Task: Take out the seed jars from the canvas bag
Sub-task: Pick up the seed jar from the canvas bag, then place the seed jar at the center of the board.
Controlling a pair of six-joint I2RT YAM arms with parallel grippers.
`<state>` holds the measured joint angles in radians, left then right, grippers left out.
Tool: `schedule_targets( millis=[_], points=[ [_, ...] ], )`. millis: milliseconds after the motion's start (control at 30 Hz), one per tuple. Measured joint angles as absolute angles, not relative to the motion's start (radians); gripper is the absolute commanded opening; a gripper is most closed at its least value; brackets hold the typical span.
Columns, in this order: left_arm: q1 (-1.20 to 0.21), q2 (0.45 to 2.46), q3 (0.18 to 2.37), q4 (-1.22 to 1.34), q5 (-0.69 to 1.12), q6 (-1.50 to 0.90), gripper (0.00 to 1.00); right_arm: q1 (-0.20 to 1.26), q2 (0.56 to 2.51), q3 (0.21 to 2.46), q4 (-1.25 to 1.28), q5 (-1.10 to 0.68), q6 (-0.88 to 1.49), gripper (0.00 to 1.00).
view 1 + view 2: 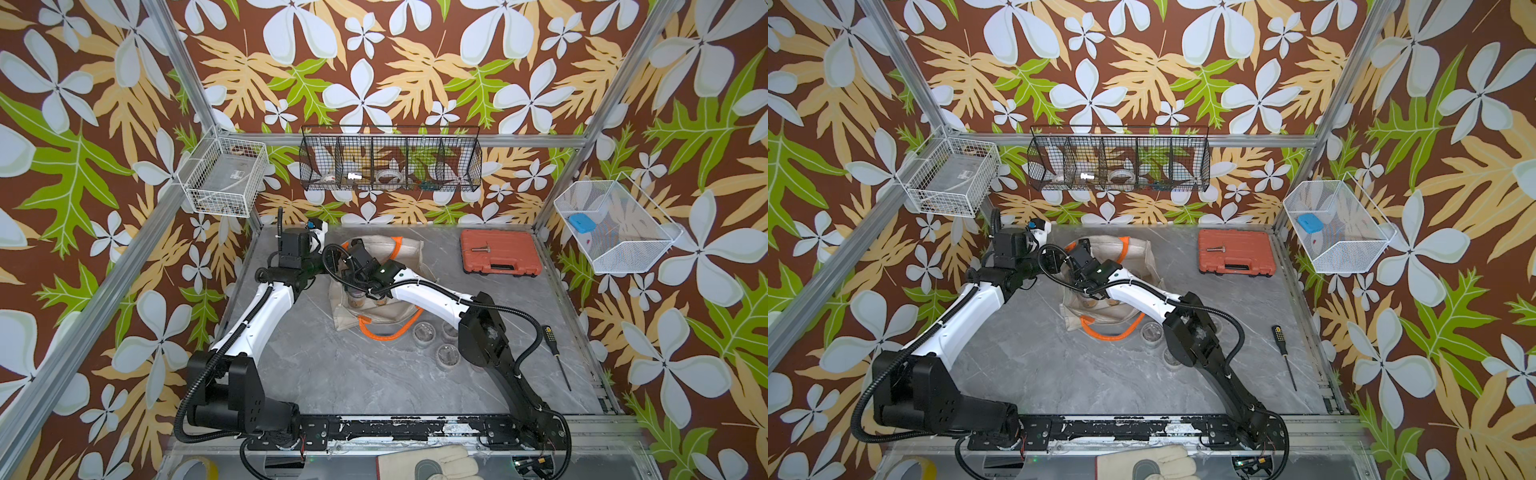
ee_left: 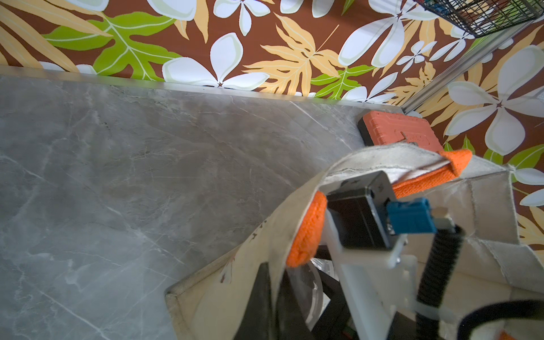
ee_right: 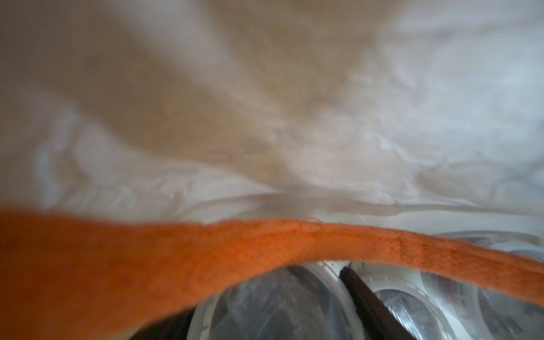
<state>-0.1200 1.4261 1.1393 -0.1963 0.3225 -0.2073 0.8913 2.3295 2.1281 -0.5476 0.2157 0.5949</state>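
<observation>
While pinching rim of limp canvas bag (image 1: 409,249) with left claw (image 2: 269,297), poised inside with right claw (image 1: 359,284), closure impossible to tell; likely best clasping light, slick seed jars (image 3: 265,309) across rigid sides

Bright, even light in both top views; soft shadows; canvas bag (image 3: 265,117) blurred in right wrist view.

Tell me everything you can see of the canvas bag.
The canvas bag is soft beige cloth, creased, with two orange woven loop handles. It lies slumped on the grey marble-look table, mouth gaping open, its near handle drooping onto the table. The left hand appears to pinch its raised rim; the right hand reaches inside, where seed jars show.
</observation>
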Motion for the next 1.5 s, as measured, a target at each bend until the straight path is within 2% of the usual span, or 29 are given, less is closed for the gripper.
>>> schedule_targets(
  millis=[400,633,967,1233,1500],
  points=[
    [-0.120,1.426,1.137,-0.191,0.323,-0.208,0.00,0.891,2.113,1.990,-0.546,0.236,0.603,0.59],
    [-0.120,1.426,1.134,-0.187,0.323,-0.210,0.00,0.914,1.916,1.823,-0.539,0.291,0.617,0.59],
    [-0.120,1.429,1.132,-0.183,0.322,-0.211,0.00,1.035,1.538,1.480,-0.516,0.457,0.659,0.60],
    [-0.120,1.429,1.127,-0.179,0.319,-0.211,0.00,1.176,1.230,1.180,-0.532,0.642,0.786,0.60],
    [-0.120,1.435,1.124,-0.174,0.315,-0.211,0.00,1.316,1.127,1.006,-0.534,0.768,0.901,0.61]
  ],
)
